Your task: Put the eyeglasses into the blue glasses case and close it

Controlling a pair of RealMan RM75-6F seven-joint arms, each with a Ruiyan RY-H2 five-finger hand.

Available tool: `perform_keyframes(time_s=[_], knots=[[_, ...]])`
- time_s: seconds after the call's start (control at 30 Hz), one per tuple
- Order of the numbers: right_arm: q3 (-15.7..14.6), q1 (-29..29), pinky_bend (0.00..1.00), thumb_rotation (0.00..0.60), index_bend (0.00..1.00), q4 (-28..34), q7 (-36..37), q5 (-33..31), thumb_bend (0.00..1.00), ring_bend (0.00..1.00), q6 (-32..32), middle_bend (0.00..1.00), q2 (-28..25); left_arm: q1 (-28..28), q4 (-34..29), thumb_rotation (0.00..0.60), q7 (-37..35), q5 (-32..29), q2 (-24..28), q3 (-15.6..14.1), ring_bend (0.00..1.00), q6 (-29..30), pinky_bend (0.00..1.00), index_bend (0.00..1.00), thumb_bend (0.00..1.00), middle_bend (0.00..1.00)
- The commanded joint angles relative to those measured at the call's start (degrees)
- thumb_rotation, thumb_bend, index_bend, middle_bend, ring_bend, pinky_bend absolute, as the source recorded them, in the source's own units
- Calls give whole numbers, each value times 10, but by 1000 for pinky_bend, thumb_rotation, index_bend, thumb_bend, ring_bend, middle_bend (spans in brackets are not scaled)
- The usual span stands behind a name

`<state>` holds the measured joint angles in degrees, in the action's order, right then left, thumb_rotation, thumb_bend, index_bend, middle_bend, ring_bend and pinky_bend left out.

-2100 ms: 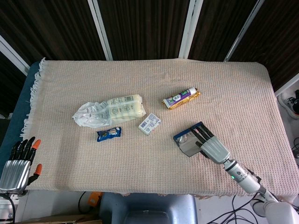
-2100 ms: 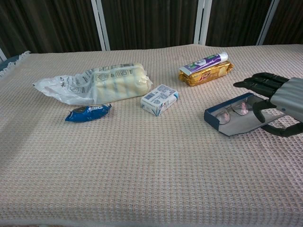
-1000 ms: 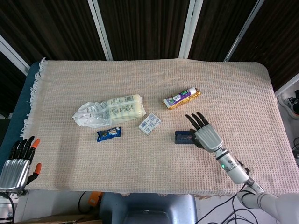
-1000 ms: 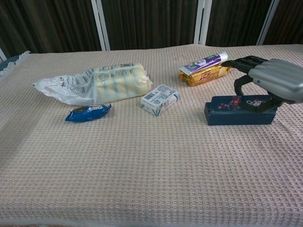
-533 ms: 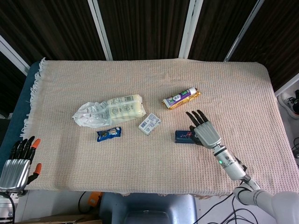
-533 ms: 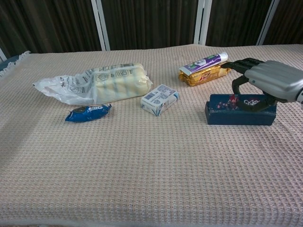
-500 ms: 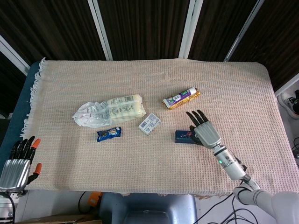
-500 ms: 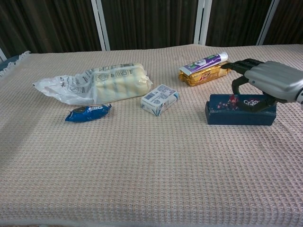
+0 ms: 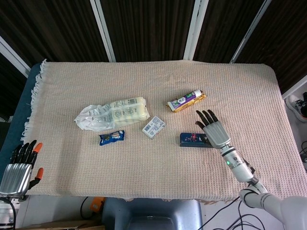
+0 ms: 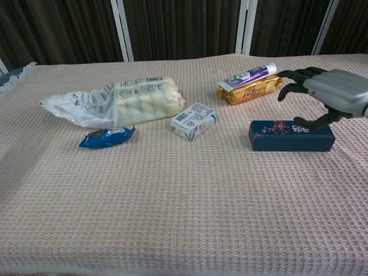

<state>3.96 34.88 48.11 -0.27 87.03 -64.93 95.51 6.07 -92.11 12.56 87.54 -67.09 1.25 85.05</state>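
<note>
While my right hand (image 10: 333,95) hovers with fingers (image 9: 207,116) spread and holding nothing, the blue glasses case (image 10: 291,135) lies shut just below them. I see no eyeglasses, so I judge them inside and the task all but done. My left hand (image 9: 18,167) waits off the table edge, fingers apart. Beyond the fingertips lie a toothpaste tube (image 10: 249,75) on a snack pack (image 10: 250,90); a small box (image 10: 194,120), blue wrapper (image 10: 107,137) and plastic bag (image 10: 118,102) block nothing.

Eyeglasses hidden inside closed case (image 10: 291,135)
</note>
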Motion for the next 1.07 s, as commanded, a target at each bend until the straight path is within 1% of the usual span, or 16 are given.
perform_keyframes(time_s=[0.03,0.1,0.17,0.27,0.3,0.37,0.4,0.5,0.57,0.63,0.7,0.77,0.93,1.07], knots=[[4,-6,0,600,387,7,0,-2,520,0,-16,71,-5,-1,0,600,-1,2,0,0,33,2,68,0,408,3],[6,-19,0,600,362,26,-4,-1,477,0,-41,63,-17,-1,1,600,-5,4,1,0,33,5,69,0,408,3],[5,-37,0,600,311,65,-10,0,437,0,-67,51,-39,-2,2,600,-10,7,1,0,33,9,68,0,408,2],[-9,-80,0,600,195,166,-26,9,396,0,-124,19,-99,-3,7,600,-19,14,1,1,31,16,69,0,410,0],[-17,-102,0,600,174,211,-37,9,389,0,-145,12,-126,-3,10,600,-22,17,0,1,26,19,69,0,410,0],[-34,-134,0,600,152,276,-61,7,379,0,-168,4,-167,-4,14,600,-27,23,-1,0,9,24,68,0,409,0],[-48,-155,0,600,145,315,-81,5,373,0,-180,4,-194,-4,17,600,-29,28,-2,-1,4,28,68,0,408,0],[-85,-201,0,600,104,385,-129,7,348,0,-202,3,-248,-6,20,600,-28,36,-5,-4,0,32,68,0,408,0],[-99,-223,0,600,76,404,-145,11,331,0,-216,1,-265,-6,21,600,-24,38,-7,-5,0,31,67,0,408,0],[-112,-251,0,600,49,414,-136,11,303,0,-239,0,-276,-5,22,600,-11,38,-12,-5,0,31,67,0,407,0],[-110,-267,0,600,28,423,-137,3,290,0,-251,0,-280,-5,25,600,9,36,-20,-1,0,34,67,0,401,0],[-108,-270,0,600,10,425,-136,20,286,0,-261,0,-288,-5,27,600,22,38,-26,-2,0,33,67,0,394,0],[-92,-280,0,600,6,426,-111,18,284,0,-269,0,-293,-3,23,600,25,40,-25,-7,0,23,66,0,390,0],[-84,-283,0,600,13,420,-109,20,284,0,-264,0,-291,-2,19,600,29,41,-23,-10,0,19,67,0,389,0]])
